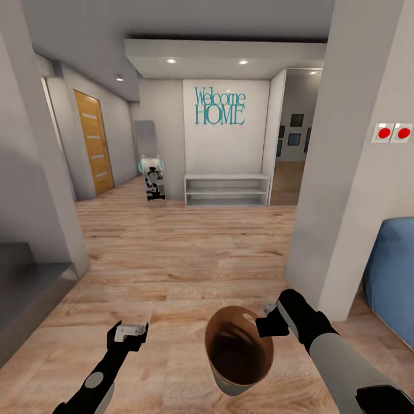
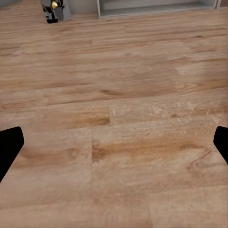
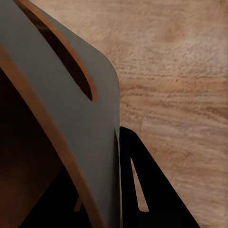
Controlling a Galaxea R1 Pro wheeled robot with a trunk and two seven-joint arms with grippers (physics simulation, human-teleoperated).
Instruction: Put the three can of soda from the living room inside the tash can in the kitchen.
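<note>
Brown-rimmed, the tash can (image 1: 238, 351) hangs tilted from my right gripper (image 1: 269, 322), its fingers (image 3: 137, 190) clamped across the wall, mouth facing me, while my left gripper (image 1: 131, 332) hovers spread and empty over the wood floor (image 1: 184, 253).

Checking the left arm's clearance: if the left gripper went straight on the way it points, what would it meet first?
Probably the wood floor. The left gripper is open and empty, aimed down and forward at bare boards; the shelf lies farther on. Depth is hard to judge.
</note>
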